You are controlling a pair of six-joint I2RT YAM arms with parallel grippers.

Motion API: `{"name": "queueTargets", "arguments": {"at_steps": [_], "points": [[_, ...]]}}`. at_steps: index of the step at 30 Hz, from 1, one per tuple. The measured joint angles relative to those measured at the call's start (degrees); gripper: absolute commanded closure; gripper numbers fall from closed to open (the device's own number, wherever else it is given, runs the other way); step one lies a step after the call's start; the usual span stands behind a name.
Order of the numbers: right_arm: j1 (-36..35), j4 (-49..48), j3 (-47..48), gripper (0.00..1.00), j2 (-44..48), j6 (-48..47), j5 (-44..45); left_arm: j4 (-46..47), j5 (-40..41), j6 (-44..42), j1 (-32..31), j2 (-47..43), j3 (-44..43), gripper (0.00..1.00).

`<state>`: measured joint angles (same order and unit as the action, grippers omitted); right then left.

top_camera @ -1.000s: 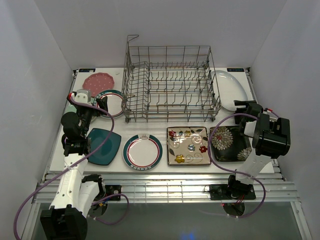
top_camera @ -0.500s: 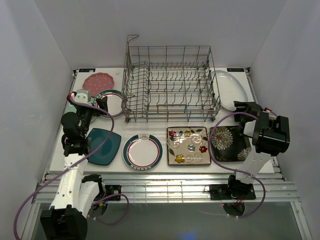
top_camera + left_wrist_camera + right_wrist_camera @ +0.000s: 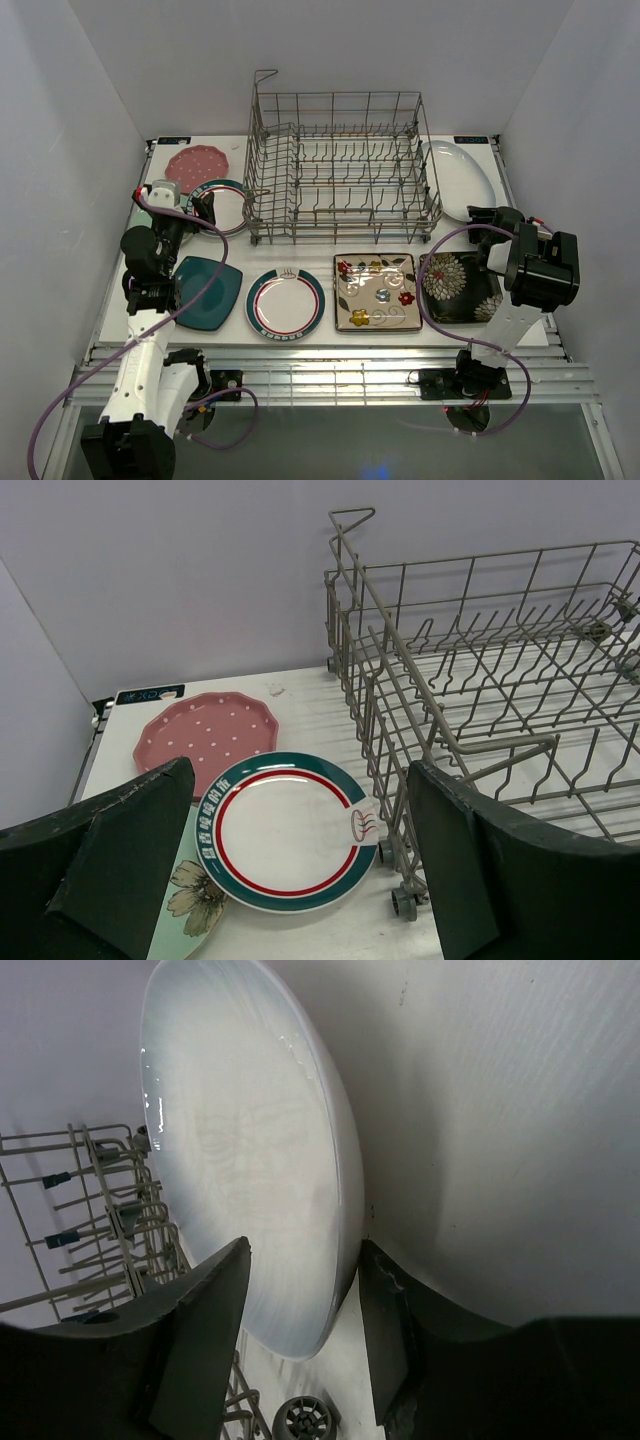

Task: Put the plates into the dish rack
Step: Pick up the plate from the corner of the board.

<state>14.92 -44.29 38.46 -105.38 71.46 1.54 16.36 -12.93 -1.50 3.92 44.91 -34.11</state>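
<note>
The dish rack (image 3: 340, 165) stands at the back middle with no plates in it. The white oval plate (image 3: 458, 175) lies to its right. My right gripper (image 3: 480, 213) straddles this plate's near rim (image 3: 335, 1260), one finger over the inside and one outside, still apart. My left gripper (image 3: 187, 205) hovers open over a teal-and-red-rimmed plate (image 3: 285, 830) beside the rack's left end (image 3: 400, 730). That plate overlaps a mint green floral plate (image 3: 190, 910), and a pink dotted plate (image 3: 197, 160) lies behind it.
Along the front row lie a teal square plate (image 3: 207, 290), a second rimmed round plate (image 3: 285, 303), a pale floral square plate (image 3: 377, 292) and a dark floral square plate (image 3: 458, 287). White walls close in on both sides.
The right gripper has stayed at the oval plate's near rim and its fingers have narrowed around it. The left arm has not moved.
</note>
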Motion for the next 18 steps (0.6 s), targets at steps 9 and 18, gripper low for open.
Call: {"name": "queueTargets", "arguments": {"at_steps": [9, 18], "points": [[0.0, 1.3, 0.0, 0.64, -0.3, 0.1, 0.3, 0.0, 0.0, 0.0, 0.0, -0.1, 0.0, 0.02], [-0.3, 1.5, 0.0, 0.77, -1.0, 0.1, 0.4, 0.0, 0.0, 0.0, 0.0, -0.1, 0.0, 0.02]]}}
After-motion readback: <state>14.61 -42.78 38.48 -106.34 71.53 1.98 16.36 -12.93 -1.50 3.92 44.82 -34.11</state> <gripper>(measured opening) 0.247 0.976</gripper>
